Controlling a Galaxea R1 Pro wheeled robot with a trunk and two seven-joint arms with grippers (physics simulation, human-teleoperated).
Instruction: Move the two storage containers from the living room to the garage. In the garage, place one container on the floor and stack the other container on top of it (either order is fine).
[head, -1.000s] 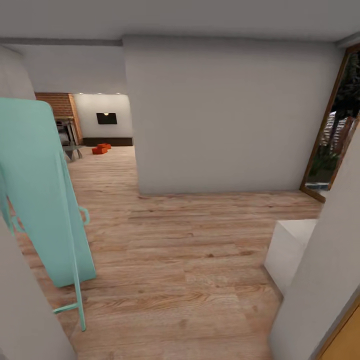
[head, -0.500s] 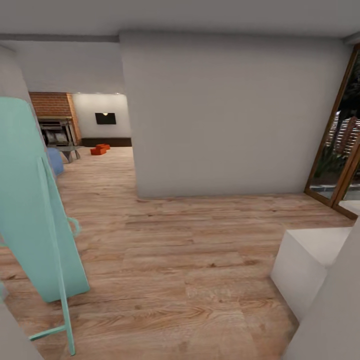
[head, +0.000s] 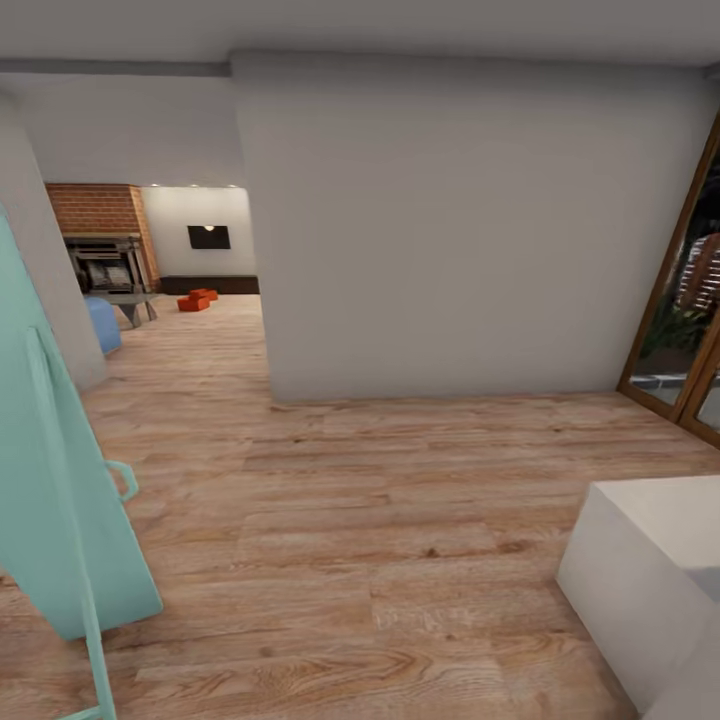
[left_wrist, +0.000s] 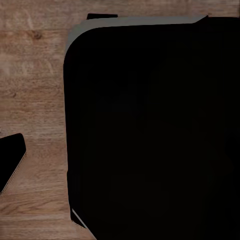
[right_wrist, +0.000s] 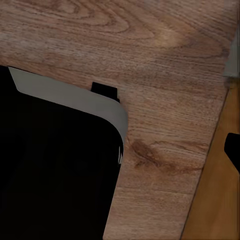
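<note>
Hallway, light wood plank floor (head: 380, 520). Far left, through an opening: the living room (head: 150, 250) with brick chimney (head: 95, 210), dark fireplace (head: 100, 265), wall TV (head: 209, 237), part of a blue sofa (head: 103, 322). The two storage containers (head: 197, 299), orange-red, sit side by side on the floor there, far from the camera. Near left: a turquoise leaning board (head: 50, 480). Centre: white wall (head: 450, 230). Near right: white block (head: 650, 570). Far right: wood-framed glass door (head: 680, 320). Pincers: state cannot be told.
</note>
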